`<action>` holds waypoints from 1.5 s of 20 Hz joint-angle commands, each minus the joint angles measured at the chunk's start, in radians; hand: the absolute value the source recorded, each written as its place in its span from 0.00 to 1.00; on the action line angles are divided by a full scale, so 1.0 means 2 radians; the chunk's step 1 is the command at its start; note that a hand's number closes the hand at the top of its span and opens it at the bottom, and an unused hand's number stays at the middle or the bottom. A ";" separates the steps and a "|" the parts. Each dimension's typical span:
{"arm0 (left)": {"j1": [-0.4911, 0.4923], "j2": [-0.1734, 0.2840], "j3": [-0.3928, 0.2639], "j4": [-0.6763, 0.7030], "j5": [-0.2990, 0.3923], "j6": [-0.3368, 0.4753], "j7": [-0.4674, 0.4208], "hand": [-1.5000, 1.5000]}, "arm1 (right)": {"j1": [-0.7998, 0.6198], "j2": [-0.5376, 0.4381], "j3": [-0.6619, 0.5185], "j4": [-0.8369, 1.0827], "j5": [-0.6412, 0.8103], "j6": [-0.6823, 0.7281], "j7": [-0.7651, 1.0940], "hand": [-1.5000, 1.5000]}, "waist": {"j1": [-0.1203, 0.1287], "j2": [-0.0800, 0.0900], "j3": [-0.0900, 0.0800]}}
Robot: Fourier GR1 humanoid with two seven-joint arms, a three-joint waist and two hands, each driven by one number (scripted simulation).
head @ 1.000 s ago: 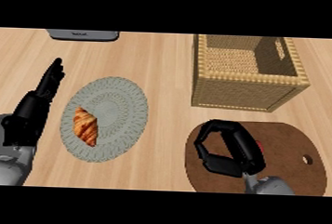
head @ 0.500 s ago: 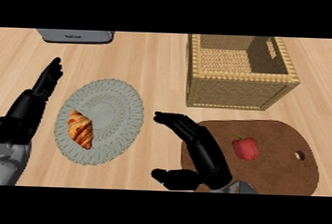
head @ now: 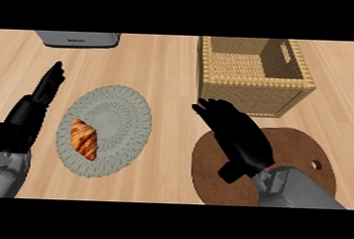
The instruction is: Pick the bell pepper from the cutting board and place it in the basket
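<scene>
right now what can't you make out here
- Bell pepper: not visible in the head view; the right hand and forearm cover much of the cutting board.
- Grey object: cut off by the top edge.
- Basket floor: partly hidden by its near wall.

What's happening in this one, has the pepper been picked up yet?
Not that the view shows. The right hand hangs open over the round cutting board, fingers straight and pointing toward the wicker basket, which looks empty. The bell pepper is not visible; it may be hidden under the hand. The left hand rests open at the left edge, beside a plate holding a croissant.
</scene>
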 commanded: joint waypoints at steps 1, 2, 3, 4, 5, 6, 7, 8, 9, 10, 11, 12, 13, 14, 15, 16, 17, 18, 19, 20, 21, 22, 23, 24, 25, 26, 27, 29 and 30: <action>-0.001 0.002 0.006 0.000 0.008 -0.011 -0.009 0.50 | -0.046 -0.030 0.013 -0.030 -0.021 0.159 0.089 0.00 | 0.006 0.003 0.001; -0.001 0.001 0.003 -0.001 0.004 -0.008 -0.004 0.50 | -0.053 -0.031 0.015 -0.045 -0.032 0.195 0.111 0.00 | 0.004 0.002 0.002; -0.001 -0.001 0.003 0.001 0.003 -0.006 -0.003 0.50 | -0.063 -0.024 0.008 -0.053 -0.055 0.232 0.132 0.00 | 0.006 0.004 0.003; -0.017 0.002 0.007 0.008 0.004 -0.012 -0.003 0.50 | -0.079 -0.007 -0.004 -0.055 -0.073 0.261 0.167 0.00 | 0.004 0.007 0.003; -0.005 -0.012 0.002 0.007 0.002 -0.005 -0.017 0.50 | -0.088 -0.008 -0.012 -0.063 -0.092 0.296 0.182 0.00 | 0.007 0.007 0.004; -0.006 -0.013 0.000 0.009 0.003 -0.008 -0.013 0.50 | -0.102 0.010 -0.021 -0.070 -0.114 0.326 0.213 0.00 | 0.008 0.007 0.004; -0.030 -0.012 0.000 0.003 0.000 -0.005 0.013 0.50 | -0.094 0.005 -0.032 -0.079 -0.133 0.350 0.229 0.00 | 0.004 0.008 0.005; -0.013 -0.008 0.005 0.010 0.001 -0.014 -0.015 0.50 | -0.106 0.009 -0.048 -0.060 -0.149 0.371 0.243 0.00 | 0.010 0.010 0.005; -0.026 -0.008 0.013 0.025 0.001 -0.011 -0.004 0.50 | -0.106 0.021 -0.050 -0.091 -0.162 0.391 0.281 0.00 | 0.005 0.009 0.005; -0.042 -0.001 0.023 0.021 0.012 -0.021 0.010 0.50 | -0.117 0.007 -0.071 -0.073 -0.178 0.407 0.274 0.00 | 0.007 0.010 0.006; -0.021 -0.005 0.018 0.028 0.007 -0.029 -0.018 0.50 | -0.128 0.037 -0.077 -0.060 -0.182 0.406 0.299 0.00 | 0.013 0.011 0.006; -0.007 -0.024 -0.008 -0.002 -0.017 -0.001 0.002 0.50 | -0.108 0.019 -0.077 -0.079 -0.188 0.416 0.304 0.00 | 0.011 0.009 0.006; 0.000 -0.024 0.002 0.011 -0.008 -0.013 -0.024 0.50 | -0.094 0.027 -0.059 -0.072 -0.173 0.402 0.308 0.00 | 0.013 0.011 0.006; 0.015 0.001 0.019 -0.020 0.007 -0.031 -0.011 0.50 | -0.095 0.011 -0.089 -0.073 -0.186 0.409 0.296 0.00 | 0.017 0.010 0.006; -0.008 0.011 0.036 -0.014 0.021 -0.042 0.004 0.50 | -0.095 0.010 -0.090 -0.085 -0.198 0.422 0.309 0.00 | 0.013 0.010 0.006; -0.017 -0.028 -0.002 -0.013 -0.019 -0.006 0.012 0.50 | -0.076 0.021 -0.060 -0.073 -0.169 0.396 0.297 0.00 | 0.013 0.012 0.007; -0.008 -0.022 0.012 0.015 -0.012 -0.022 -0.022 0.50 | -0.102 0.017 -0.093 -0.080 -0.206 0.435 0.311 0.00 | 0.012 0.012 0.006; -0.006 -0.014 0.025 0.006 -0.007 -0.025 -0.016 0.50 | -0.080 0.001 -0.089 -0.075 -0.184 0.415 0.285 0.00 | 0.014 0.012 0.007; -0.023 -0.025 0.016 0.016 -0.011 -0.025 -0.009 0.50 | -0.078 0.012 -0.077 -0.071 -0.176 0.412 0.291 0.00 | 0.013 0.013 0.007; -0.020 -0.033 0.013 0.028 -0.020 -0.021 -0.020 0.50 | -0.093 -0.005 -0.099 -0.056 -0.184 0.428 0.265 0.00 | 0.014 0.013 0.007; -0.024 -0.007 0.035 0.007 0.001 -0.041 0.002 0.50 | -0.046 -0.007 -0.056 -0.082 -0.157 0.410 0.266 0.00 | 0.014 0.012 0.007; -0.015 -0.026 0.025 0.026 -0.014 -0.033 -0.028 0.50 | -0.070 -0.010 -0.066 -0.035 -0.138 0.403 0.234 0.00 | 0.018 0.014 0.007; -0.012 -0.013 0.030 -0.003 -0.002 -0.042 -0.001 0.50 | -0.073 -0.003 -0.056 -0.038 -0.141 0.421 0.260 0.00 | 0.019 0.013 0.007; -0.035 -0.031 0.021 0.022 -0.026 -0.022 0.001 0.50 | -0.069 0.003 -0.068 -0.046 -0.149 0.431 0.269 0.00 | 0.014 0.013 0.007; -0.009 -0.019 0.027 -0.021 -0.013 -0.035 0.012 0.50 | -0.048 0.002 -0.072 -0.056 -0.150 0.429 0.275 0.00 | 0.017 0.012 0.007; -0.035 -0.028 0.029 0.028 -0.017 -0.039 -0.011 0.50 | -0.042 0.001 -0.054 -0.051 -0.133 0.424 0.270 0.00 | 0.013 0.013 0.007; -0.039 -0.047 0.012 0.025 -0.034 -0.027 -0.009 0.50 | -0.052 0.005 -0.059 -0.031 -0.126 0.423 0.254 0.00 | 0.015 0.014 0.007; -0.031 -0.042 0.017 0.023 -0.034 -0.034 -0.008 0.50 | -0.028 -0.001 -0.025 -0.008 -0.079 0.392 0.224 0.00 | 0.017 0.014 0.007; -0.016 -0.031 0.035 0.008 -0.022 -0.044 -0.005 0.50 | -0.015 -0.017 -0.041 -0.016 -0.081 0.400 0.214 0.00 | 0.018 0.014 0.007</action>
